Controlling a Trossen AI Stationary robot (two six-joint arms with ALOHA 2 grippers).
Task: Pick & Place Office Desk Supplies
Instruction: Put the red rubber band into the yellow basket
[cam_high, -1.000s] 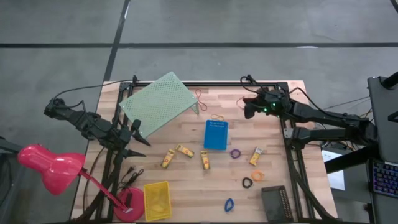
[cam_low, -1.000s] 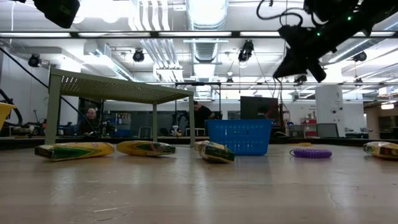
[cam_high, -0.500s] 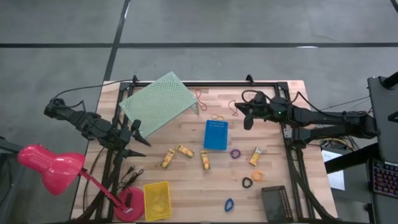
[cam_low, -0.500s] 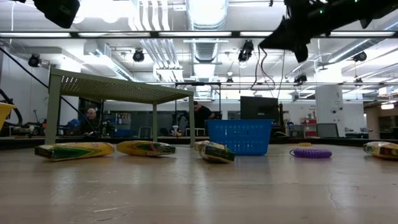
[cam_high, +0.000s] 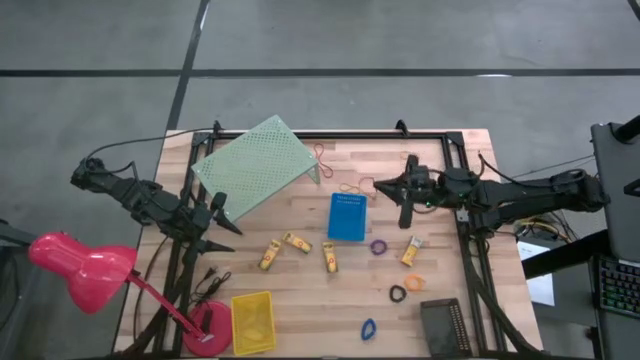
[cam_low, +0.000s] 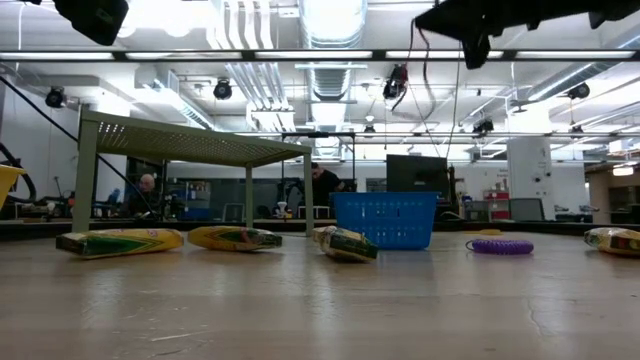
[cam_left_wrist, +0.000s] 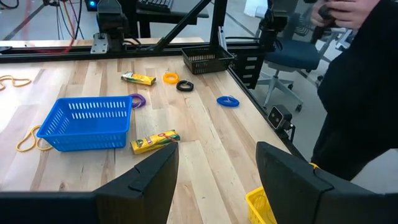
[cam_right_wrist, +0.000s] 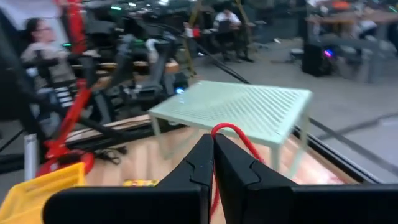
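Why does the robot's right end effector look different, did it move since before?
Yes. In the high view, the right end effector swung inward, now hanging beside the blue bin.

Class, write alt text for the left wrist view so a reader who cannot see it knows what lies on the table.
Past the left gripper, its dark fingers apart, a wooden table holds a blue bin with a yellow-gold piece beside it. Farther off lie a purple ring, another yellow-gold piece, orange, black and blue rings, and a black bin.
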